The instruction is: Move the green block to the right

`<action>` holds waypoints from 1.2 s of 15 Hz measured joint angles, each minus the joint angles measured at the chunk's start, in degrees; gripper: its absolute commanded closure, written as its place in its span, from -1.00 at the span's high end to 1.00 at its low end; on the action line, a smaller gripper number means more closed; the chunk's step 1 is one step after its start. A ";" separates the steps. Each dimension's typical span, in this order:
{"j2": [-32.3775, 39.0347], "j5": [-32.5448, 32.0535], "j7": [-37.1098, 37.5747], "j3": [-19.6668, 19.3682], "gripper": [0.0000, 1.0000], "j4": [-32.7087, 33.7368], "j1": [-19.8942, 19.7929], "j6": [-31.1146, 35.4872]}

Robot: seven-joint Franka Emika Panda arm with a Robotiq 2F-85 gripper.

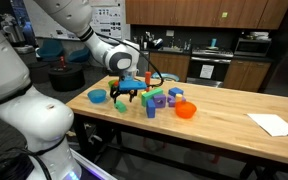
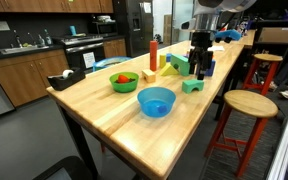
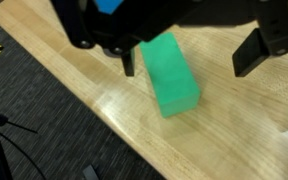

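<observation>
Hovering right over the green block (image 3: 171,75), the claw (image 3: 191,62) was spread wide open, gripping nothing. Block just lay flat on the bench (image 3: 249,135).

White arm (image 1: 84,38) reaches out and bends down at the wrist. Claw (image 1: 124,92) points straight down, hanging low, also seen in an exterior view (image 2: 200,72). Wrist view: dark fingers (image 3: 130,58) spread wide, gripping nothing.

Quick count on counter (image 2: 99,115): 3 bowls, i.e. 1 blue bowl (image 2: 156,100), 1 green bowl (image 2: 124,83) & 1 orange bowl. 1 teal green block (image 2: 193,86), 1 lime block (image 2: 177,64), 1 red cylinder (image 2: 152,52). 2 stools (image 2: 246,103) alongside.
</observation>
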 measured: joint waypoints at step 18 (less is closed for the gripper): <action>-14.06 8.58 28.38 3.50 1.00 -5.23 0.47 10.58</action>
